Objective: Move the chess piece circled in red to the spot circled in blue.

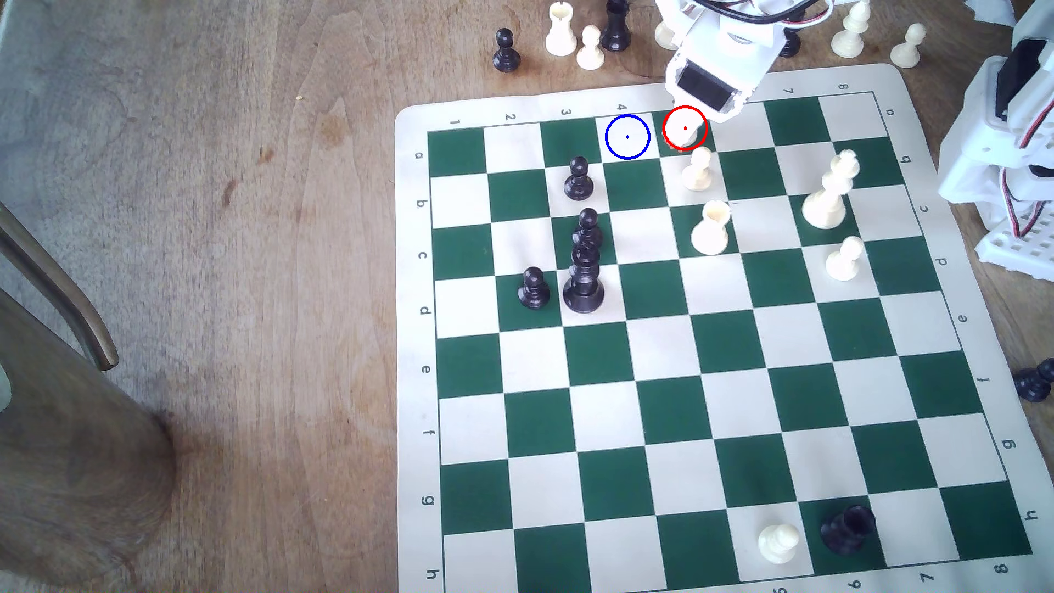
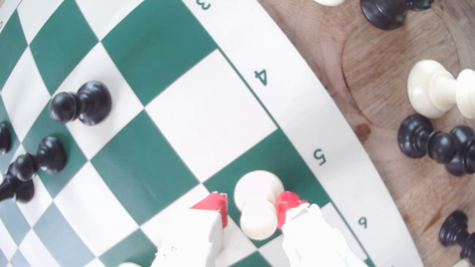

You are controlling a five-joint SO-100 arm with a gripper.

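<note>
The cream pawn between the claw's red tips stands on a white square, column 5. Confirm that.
Wrong colour. In the wrist view the cream pawn stands between the red tips of the claw on a green square beside the printed 5.

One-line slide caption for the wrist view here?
Red-tipped gripper straddles the cream pawn on a green edge square by the numeral 5; the empty cream target square lies adjacent.
</note>
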